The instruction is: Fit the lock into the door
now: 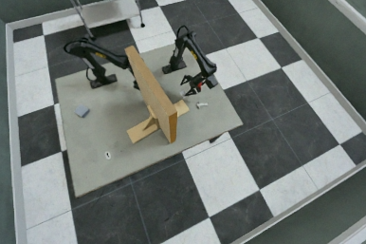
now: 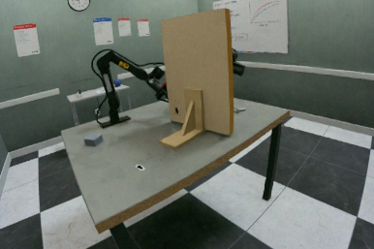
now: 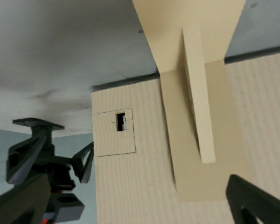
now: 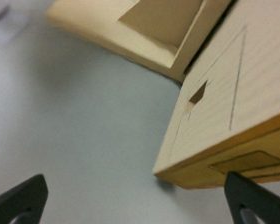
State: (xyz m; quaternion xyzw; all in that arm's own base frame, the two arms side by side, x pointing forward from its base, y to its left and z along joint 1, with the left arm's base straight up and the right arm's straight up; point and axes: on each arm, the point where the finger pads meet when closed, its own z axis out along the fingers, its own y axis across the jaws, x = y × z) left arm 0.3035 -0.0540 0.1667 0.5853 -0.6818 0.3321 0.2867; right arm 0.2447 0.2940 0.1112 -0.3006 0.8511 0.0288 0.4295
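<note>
The tan door (image 1: 153, 91) (image 2: 199, 55) (image 3: 126, 185) stands upright on its braced foot. The lock's brass-coloured plate (image 4: 248, 161), with a dark-outlined rectangle, lies in the door's edge in the right wrist view and looks about flush; its far end is cut off. The door's keyhole (image 2: 176, 110) (image 3: 121, 121) (image 4: 197, 95) is dark with a small light patch; its exact match with the lock's is unclear. My right gripper (image 4: 136, 181) is open and empty by that edge, partly hidden behind the door in the top and exterior views. My left gripper (image 1: 184, 86) (image 3: 138, 182) is open and empty, facing the door's other face.
A blue-grey block (image 1: 82, 111) (image 2: 93, 140) and a white keyhole plate (image 1: 108, 155) (image 2: 140, 167) lie on the table on one side of the door. A metal handle (image 1: 202, 105) (image 2: 239, 109) lies on the other side. The wooden foot (image 1: 137, 133) (image 2: 170, 140) sticks out on both sides.
</note>
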